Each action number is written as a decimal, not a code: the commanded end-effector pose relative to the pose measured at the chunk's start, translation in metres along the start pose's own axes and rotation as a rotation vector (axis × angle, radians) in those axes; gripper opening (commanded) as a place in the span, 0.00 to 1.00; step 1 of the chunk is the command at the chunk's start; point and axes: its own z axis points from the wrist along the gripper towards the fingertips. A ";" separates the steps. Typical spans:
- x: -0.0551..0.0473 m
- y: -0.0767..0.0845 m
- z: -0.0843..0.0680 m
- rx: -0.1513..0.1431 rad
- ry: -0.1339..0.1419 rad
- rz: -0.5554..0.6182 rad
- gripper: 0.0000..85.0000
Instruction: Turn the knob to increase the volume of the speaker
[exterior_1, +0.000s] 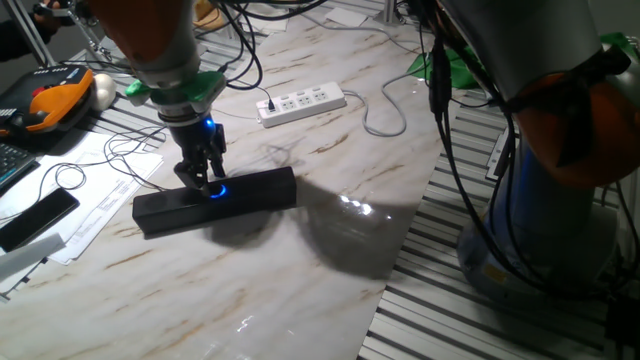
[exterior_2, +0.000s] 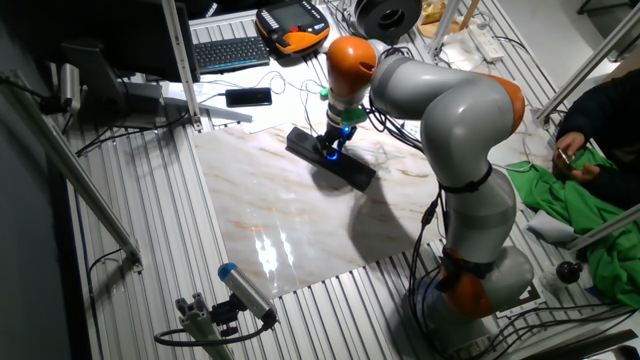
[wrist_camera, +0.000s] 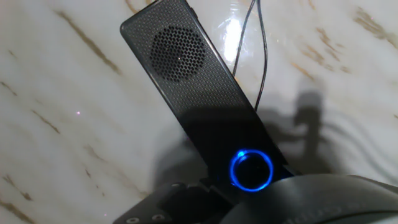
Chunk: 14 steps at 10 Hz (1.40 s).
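The speaker (exterior_1: 215, 200) is a long black bar lying on the marble table; it also shows in the other fixed view (exterior_2: 330, 157) and in the hand view (wrist_camera: 186, 81). The knob (wrist_camera: 251, 170) glows with a blue ring at the bar's middle, and shows as a blue spot in the fixed views (exterior_1: 218, 191) (exterior_2: 331, 152). My gripper (exterior_1: 204, 182) (exterior_2: 335, 145) points down right over the knob, fingertips at the bar's top face. The fingers look slightly apart. In the hand view the knob is uncovered and the fingers are at the bottom edge.
A white power strip (exterior_1: 300, 102) with its cable lies behind the speaker. A flat black device (exterior_1: 35, 218) (exterior_2: 248, 97) and papers (exterior_1: 100, 195) lie to the left. An orange-and-black pendant (exterior_1: 50, 100) (exterior_2: 292, 25) sits at the back. The table edge (exterior_1: 400, 260) drops to slatted rails.
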 end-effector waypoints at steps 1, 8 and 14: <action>0.001 0.001 0.001 0.000 -0.003 0.000 0.60; 0.003 -0.001 0.004 -0.005 -0.012 -0.005 0.60; 0.003 0.000 0.004 -0.006 -0.010 -0.007 0.40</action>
